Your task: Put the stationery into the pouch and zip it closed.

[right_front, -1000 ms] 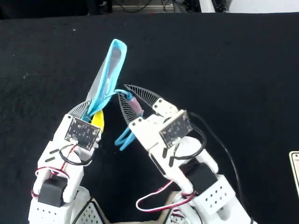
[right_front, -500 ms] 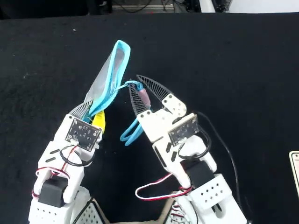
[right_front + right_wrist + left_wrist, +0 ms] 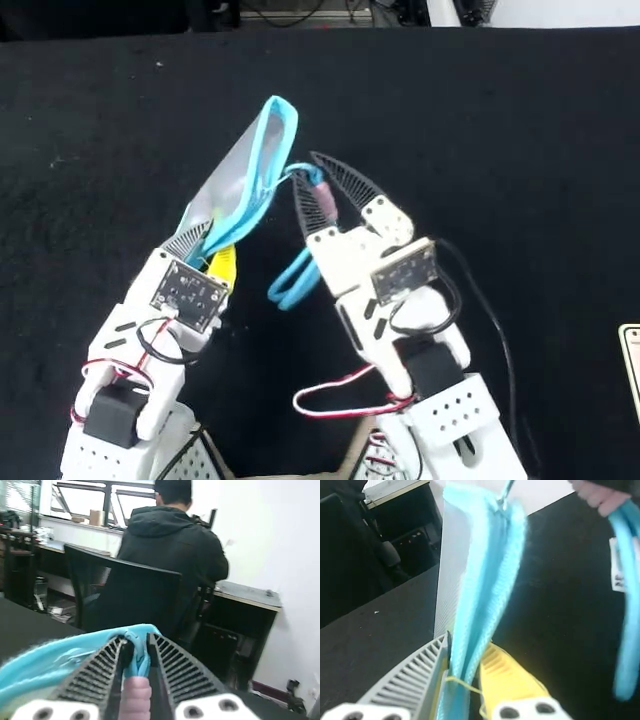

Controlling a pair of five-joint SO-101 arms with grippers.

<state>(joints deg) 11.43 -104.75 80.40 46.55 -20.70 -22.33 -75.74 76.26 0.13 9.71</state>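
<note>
Since a zip slides only when the fabric behind it is anchored, the two arms share the pouch (image 3: 245, 165) and hold it tilted up off the black bench (image 3: 520, 150). One arm fixes an end while the other works at the zip edge, which I judge to be the closing step. The left pincer (image 3: 210, 250) is clamped on the pouch's near end. Its grey finger lies on one face and its yellow finger on the other, with the blue edging squeezed between them, so the pouch stands out from it like a stiff blade.

The right pincer (image 3: 320, 190) meets the pouch near its far end, and its black ribbed fingers are almost together. The narrow gap between them is filled by the blue strap (image 3: 293, 280), gripped where it joins the zip edge. A pink sleeve (image 3: 326, 200) on that strap sits between the fingers further back, and the rest of the strap hangs as a loose loop beside the arm.

I cannot tell whether the stationery lies inside, or how far the zip has run
</note>
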